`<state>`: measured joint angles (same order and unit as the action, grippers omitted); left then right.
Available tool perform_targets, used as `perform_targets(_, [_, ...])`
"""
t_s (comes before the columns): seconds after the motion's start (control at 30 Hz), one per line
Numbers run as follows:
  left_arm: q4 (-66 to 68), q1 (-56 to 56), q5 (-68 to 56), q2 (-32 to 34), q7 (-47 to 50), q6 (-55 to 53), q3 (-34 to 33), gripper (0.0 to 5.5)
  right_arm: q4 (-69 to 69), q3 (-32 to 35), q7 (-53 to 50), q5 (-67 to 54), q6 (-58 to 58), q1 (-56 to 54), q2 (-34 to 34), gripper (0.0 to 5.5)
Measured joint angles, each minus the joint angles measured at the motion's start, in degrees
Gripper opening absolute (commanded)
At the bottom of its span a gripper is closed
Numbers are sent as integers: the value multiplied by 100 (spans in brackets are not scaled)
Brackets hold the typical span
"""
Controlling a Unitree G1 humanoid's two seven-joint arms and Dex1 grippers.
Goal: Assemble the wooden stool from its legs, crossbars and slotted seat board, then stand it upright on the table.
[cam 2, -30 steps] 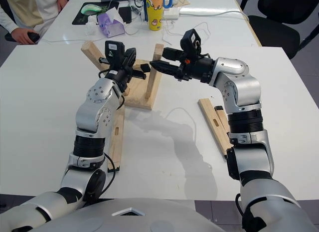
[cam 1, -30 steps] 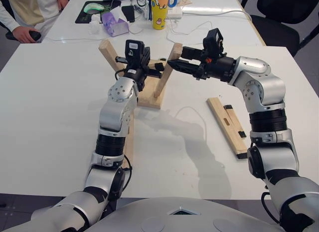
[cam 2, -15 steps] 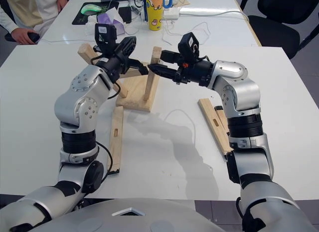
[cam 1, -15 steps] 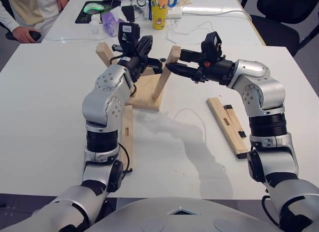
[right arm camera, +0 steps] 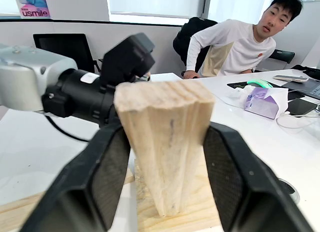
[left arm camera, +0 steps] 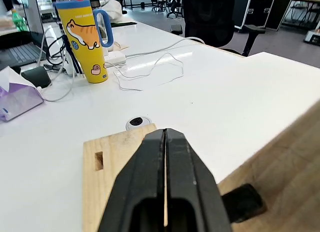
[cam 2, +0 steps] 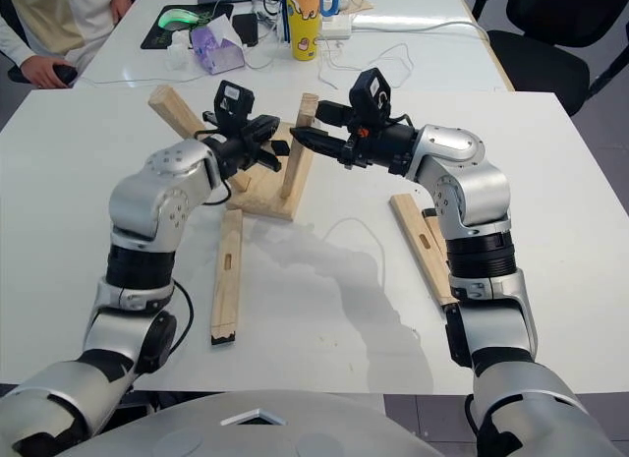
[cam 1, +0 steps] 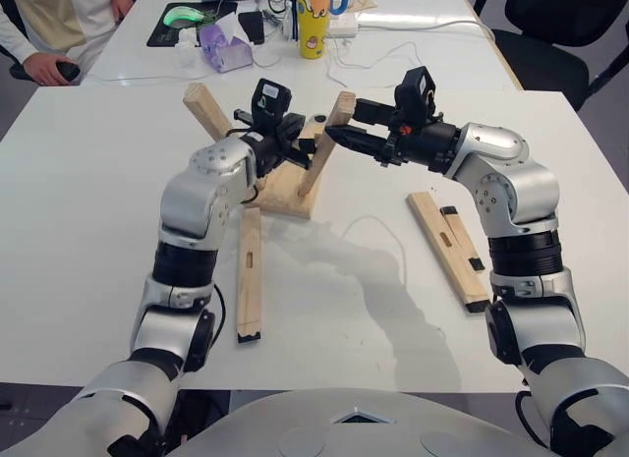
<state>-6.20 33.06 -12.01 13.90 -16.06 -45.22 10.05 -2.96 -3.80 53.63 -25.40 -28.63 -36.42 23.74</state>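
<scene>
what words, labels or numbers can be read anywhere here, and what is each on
poster on the far wall: one short lower-case brand word, left unquoted.
white sticker on the left wrist camera: too small to read.
white label on the left arm: blurred.
yellow cup: cartoon pictures, no legible words.

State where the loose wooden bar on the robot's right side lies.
In the left eye view, the wooden bar lies flat on the table on the robot's right, apart from the stool frame.
</scene>
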Motion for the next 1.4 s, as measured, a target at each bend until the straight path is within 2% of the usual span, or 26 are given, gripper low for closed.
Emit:
perform_targets(0.1, [-337, -283, 118, 226, -128, 186, 259, 0, 16, -2, 3, -7, 1, 6, -7, 218])
perform_targets(0.23, [-324, -259, 109, 244, -287, 199, 251, 0, -4, 17, -54, 22, 1, 6, 1, 218])
perform_targets(0.43, [114, 79, 50, -133, -45, 139, -228, 0, 8, 7, -138, 20, 20, -1, -37, 218])
perform_targets(0.53, [-156, 617, -88, -285, 237, 149, -779, 0, 10, 2, -139, 21, 19, -1, -36, 218])
perform_targets(0.63, [-586, 1043, -88, -249, 327, -10, -898, 0, 16, -4, -139, 22, 17, -1, -36, 218])
perform_targets(0.77, [-1186, 1024, -49, -64, 348, -439, -743, 0, 49, -8, -164, 21, -13, 3, -34, 218])
perform_targets(0.87, [-1302, 206, 294, 69, 353, -493, 84, 0, 106, -11, -208, 19, -63, 17, -34, 218])
perform_targets(0.93, [-960, -558, 692, 175, 376, 21, 771, 0, 154, 9, -245, 8, -99, 66, -23, 218])
perform_targets(1.07, [-544, -789, 1386, 327, 489, 1248, 1260, 0, 193, 58, -350, 4, -131, 136, -27, 218])
perform_targets(1.23, [-191, -967, 1437, 85, 556, 2004, 1070, 0, 241, 63, -432, 5, -159, 157, -28, 218])
perform_targets(1.4, [-286, -864, 1233, -229, 600, 2214, 417, 0, 292, 58, -440, -3, -143, 157, -33, 218])
